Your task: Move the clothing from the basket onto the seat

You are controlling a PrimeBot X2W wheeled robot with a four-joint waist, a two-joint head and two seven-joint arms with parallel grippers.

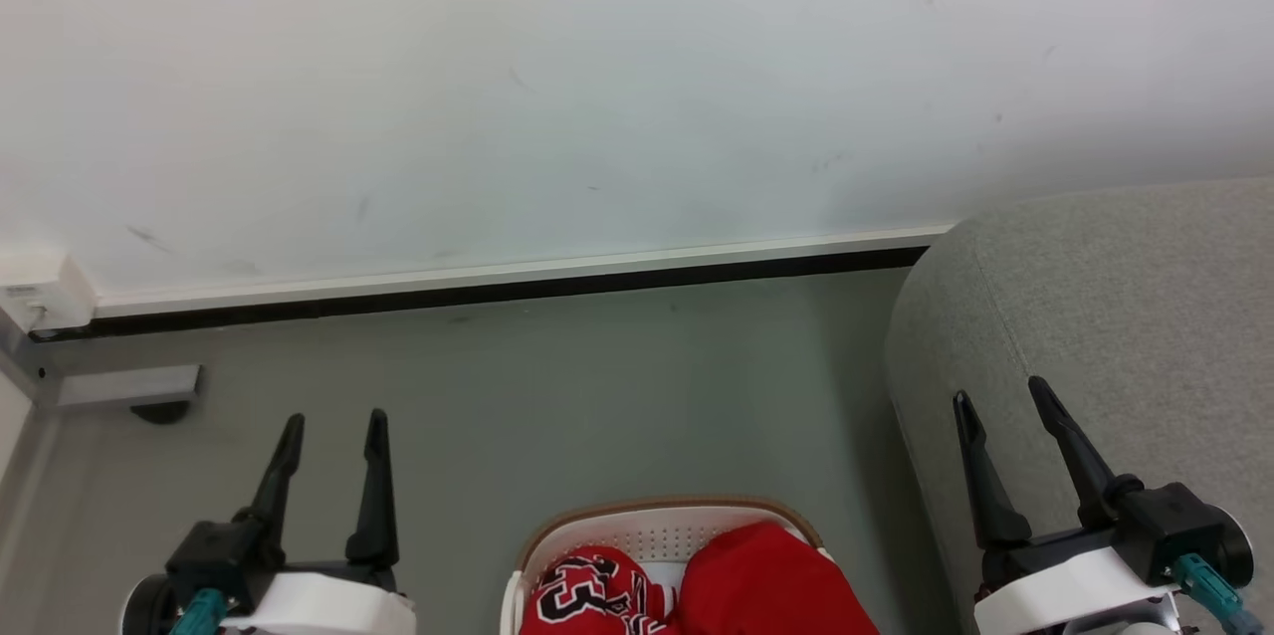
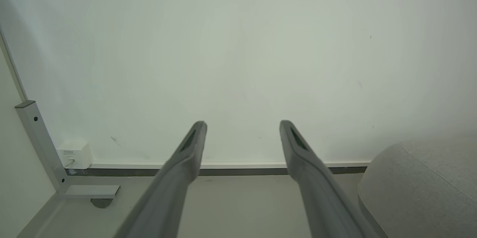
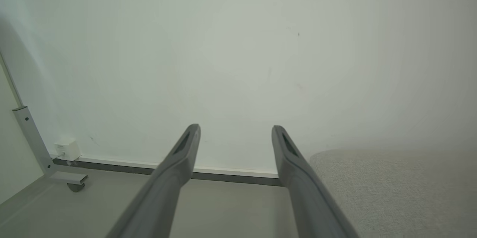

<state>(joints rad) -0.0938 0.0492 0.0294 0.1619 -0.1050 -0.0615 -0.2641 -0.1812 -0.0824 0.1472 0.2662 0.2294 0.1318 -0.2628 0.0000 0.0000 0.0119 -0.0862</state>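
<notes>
At the bottom middle of the head view stands the white basket [image 1: 652, 528] with its brown rim, half cut off by the frame edge. Red clothing [image 1: 771, 580] fills it, one piece with black-and-white lettering [image 1: 582, 595]. The light-grey seat [image 1: 1105, 317] rises at the right, also in the left wrist view as seat [image 2: 425, 185] and in the right wrist view as seat [image 3: 395, 189]. My left gripper [image 1: 334, 420] is open, left of the basket over the floor. My right gripper [image 1: 998, 390] is open above the seat's front edge. Both hold nothing.
A white wall with a black-and-white skirting strip [image 1: 518, 282] runs behind the grey floor [image 1: 597, 396]. A grey metal frame foot [image 1: 129, 386] with a caster and a small white box [image 1: 40, 292] sit at the far left by the wall.
</notes>
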